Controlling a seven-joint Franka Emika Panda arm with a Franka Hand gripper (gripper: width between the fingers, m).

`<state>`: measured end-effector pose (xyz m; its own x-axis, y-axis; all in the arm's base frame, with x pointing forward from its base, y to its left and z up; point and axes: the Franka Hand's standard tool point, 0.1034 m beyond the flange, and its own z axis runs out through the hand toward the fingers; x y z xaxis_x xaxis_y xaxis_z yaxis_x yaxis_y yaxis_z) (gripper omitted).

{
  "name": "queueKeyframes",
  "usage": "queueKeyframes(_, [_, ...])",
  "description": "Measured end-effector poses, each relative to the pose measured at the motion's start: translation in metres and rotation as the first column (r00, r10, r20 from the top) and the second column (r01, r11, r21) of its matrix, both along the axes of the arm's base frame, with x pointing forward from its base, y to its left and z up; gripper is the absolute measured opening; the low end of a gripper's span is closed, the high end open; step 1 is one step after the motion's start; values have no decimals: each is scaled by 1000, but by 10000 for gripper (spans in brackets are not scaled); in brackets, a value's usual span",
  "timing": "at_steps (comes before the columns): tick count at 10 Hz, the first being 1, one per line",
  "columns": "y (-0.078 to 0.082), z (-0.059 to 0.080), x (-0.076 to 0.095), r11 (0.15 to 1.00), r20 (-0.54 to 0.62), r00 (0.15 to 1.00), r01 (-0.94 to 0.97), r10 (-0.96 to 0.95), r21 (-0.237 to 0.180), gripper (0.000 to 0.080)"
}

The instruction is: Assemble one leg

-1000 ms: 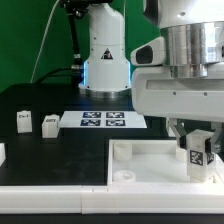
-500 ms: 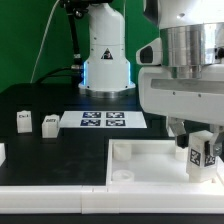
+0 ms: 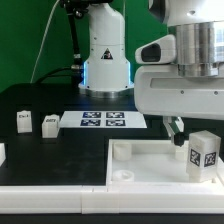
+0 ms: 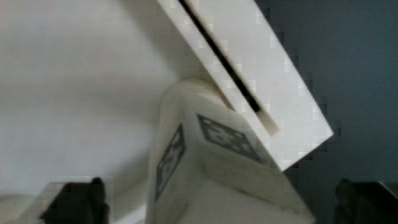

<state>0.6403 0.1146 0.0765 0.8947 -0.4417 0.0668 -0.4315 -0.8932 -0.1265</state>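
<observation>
Closest to the camera lies the big white tray (image 3: 150, 165), smooth and flat with raised edges and a small round socket in its corner. One leg (image 3: 204, 153), a boxy white block with a black-and-white square tag, stands on the tray at about 3 o'clock, apart from the gripper (image 3: 178, 128). In the wrist view the two dark fingers (image 4: 75, 201) are spread wide, the leg (image 4: 214, 160) between them, not pinched. Farther back, at 9 o'clock on the black table (image 3: 40, 100), sit two more small legs (image 3: 24, 121) (image 3: 50, 125). Beside them lies the flat marker board (image 3: 103, 120) with four tags.
</observation>
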Motion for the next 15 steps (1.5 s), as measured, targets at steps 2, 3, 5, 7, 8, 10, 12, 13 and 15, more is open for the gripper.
queueKeyframes(2, [-5,0,2,975,16,975,-221,221,-29,649])
queueKeyframes(3, [-7,0,1,931,21,931,-362,363,-48,649])
queueKeyframes(5, [1,0,0,824,15,827,-559,563,-93,649])
queueKeyframes(7, [-1,0,1,703,-2,709,-699,705,-133,649])
queueKeyframes(8, [-1,0,1,702,-2,709,-700,706,-134,647])
queueKeyframes(10, [-1,0,1,704,-2,711,-697,703,-134,498])
queueKeyframes(12, [-1,0,1,710,-1,717,-691,697,-132,332])
queueKeyframes(13, [-1,0,1,725,0,731,-676,682,-130,291])
queueKeyframes(15, [-1,0,1,797,5,802,-593,598,-116,291])
